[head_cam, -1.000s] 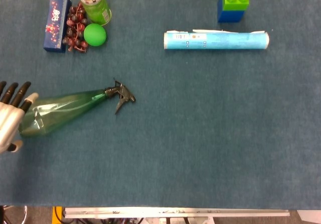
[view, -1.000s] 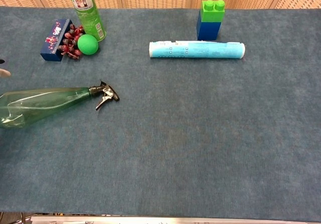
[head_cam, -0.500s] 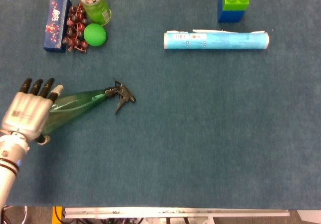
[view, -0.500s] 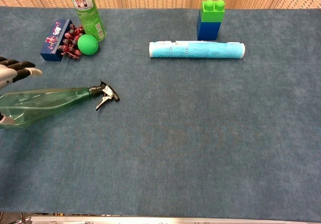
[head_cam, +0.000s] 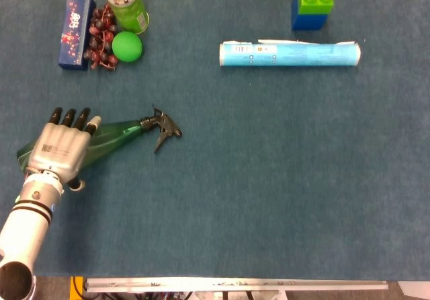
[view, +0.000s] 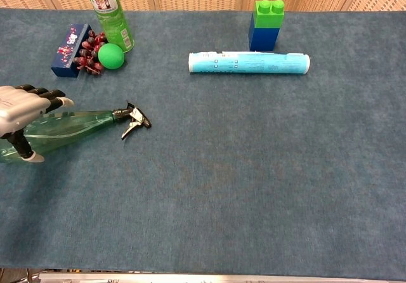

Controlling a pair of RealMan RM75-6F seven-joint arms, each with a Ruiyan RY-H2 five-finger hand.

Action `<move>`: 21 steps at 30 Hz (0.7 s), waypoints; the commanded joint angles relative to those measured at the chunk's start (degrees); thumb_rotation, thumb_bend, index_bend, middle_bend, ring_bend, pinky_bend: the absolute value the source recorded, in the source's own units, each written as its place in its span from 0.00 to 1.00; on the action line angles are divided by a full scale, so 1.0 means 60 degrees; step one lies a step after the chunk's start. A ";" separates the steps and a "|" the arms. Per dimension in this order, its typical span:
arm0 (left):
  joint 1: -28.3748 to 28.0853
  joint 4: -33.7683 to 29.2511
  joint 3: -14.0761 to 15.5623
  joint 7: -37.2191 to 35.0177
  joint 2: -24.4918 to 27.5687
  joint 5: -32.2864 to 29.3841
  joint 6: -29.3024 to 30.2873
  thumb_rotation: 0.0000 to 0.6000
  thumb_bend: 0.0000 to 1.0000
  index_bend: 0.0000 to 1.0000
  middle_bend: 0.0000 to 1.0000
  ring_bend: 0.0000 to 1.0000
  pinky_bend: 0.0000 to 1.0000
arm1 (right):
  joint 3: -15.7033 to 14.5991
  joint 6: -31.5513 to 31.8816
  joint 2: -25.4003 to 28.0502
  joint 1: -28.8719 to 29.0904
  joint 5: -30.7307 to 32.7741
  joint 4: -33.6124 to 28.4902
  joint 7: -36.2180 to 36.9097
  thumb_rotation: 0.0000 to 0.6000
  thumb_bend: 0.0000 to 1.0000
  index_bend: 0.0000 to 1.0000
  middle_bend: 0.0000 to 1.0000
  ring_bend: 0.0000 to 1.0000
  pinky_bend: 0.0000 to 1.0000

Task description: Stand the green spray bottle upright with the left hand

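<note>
The green spray bottle [head_cam: 114, 136] lies on its side on the blue table, its black trigger head [head_cam: 163, 128] pointing right. My left hand [head_cam: 60, 149] hovers over the bottle's wide body with fingers stretched out across it and the thumb on the near side. In the chest view the left hand [view: 22, 105] sits just above the green spray bottle [view: 82, 123], covering part of its base end; I see no closed grip. My right hand appears in neither view.
At the back left stand a green can [head_cam: 124, 1], a green ball [head_cam: 126, 46], a bunch of dark grapes [head_cam: 101, 36] and a blue box [head_cam: 74, 31]. A light blue tube [head_cam: 289, 53] and stacked green and blue blocks [head_cam: 312, 4] lie at the back right.
My left hand has moved in from the left edge to the right, until it lies over the bottle's body. The bottle itself has not moved.
</note>
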 commanded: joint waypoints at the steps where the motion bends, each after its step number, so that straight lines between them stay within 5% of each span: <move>1: -0.0095 0.0183 0.0149 0.0037 -0.0152 -0.0119 0.0039 0.98 0.09 0.04 0.00 0.00 0.03 | 0.0006 0.0014 0.0002 -0.0009 0.0006 0.0010 0.0025 1.00 0.10 0.48 0.34 0.26 0.36; 21: -0.0403 0.0819 0.0741 0.0204 -0.0547 -0.0390 0.0565 1.00 0.09 0.09 0.01 0.00 0.04 | 0.0007 0.0030 -0.0002 -0.0015 0.0001 0.0010 0.0022 1.00 0.10 0.48 0.34 0.26 0.36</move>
